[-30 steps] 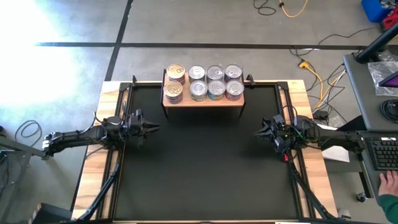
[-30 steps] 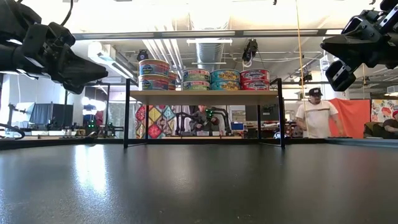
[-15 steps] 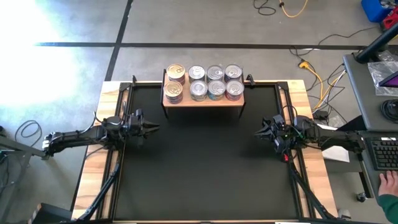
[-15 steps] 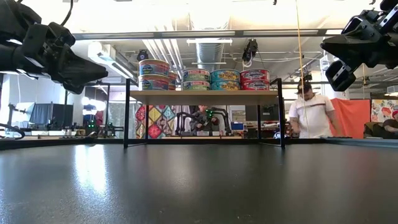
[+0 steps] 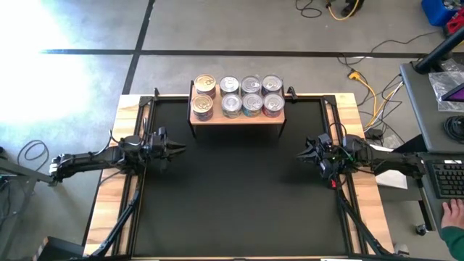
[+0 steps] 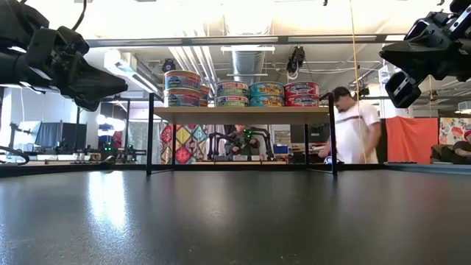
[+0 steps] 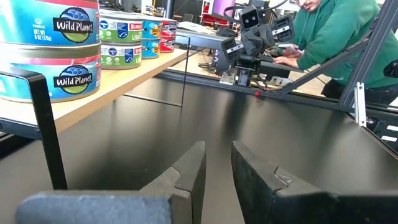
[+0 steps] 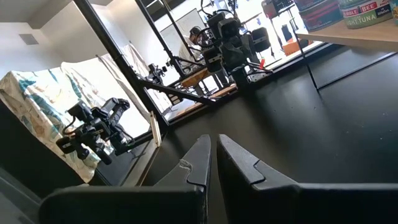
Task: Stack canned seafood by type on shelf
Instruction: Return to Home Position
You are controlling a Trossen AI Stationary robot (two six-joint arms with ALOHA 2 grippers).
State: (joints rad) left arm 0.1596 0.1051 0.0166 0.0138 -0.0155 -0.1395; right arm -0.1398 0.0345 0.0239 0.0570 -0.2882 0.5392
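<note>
The canned seafood (image 5: 240, 95) stands on the shelf (image 5: 235, 119) at the table's far edge, in several stacks two tins high. The left stacks have gold lids, the others silver. In the low view the stacks (image 6: 243, 93) show blue, green, teal and red labels. My left gripper (image 5: 181, 148) hovers level over the table's left side, pointing right, shut but for a narrow slit (image 7: 217, 152) and holding nothing. My right gripper (image 5: 299, 154) hovers level over the right side, pointing left, also shut (image 8: 213, 142) and holding nothing. Both are well short of the shelf.
The black tabletop (image 5: 235, 203) has wooden side edges and thin black frame rods along them. A desk with a keyboard (image 5: 449, 177) and a person's hand stand off the right edge. In the low view a person (image 6: 353, 132) shows in the room behind the shelf.
Both arms and the tins have kept still. In the room behind the table, the person has walked toward the left of the low view.
</note>
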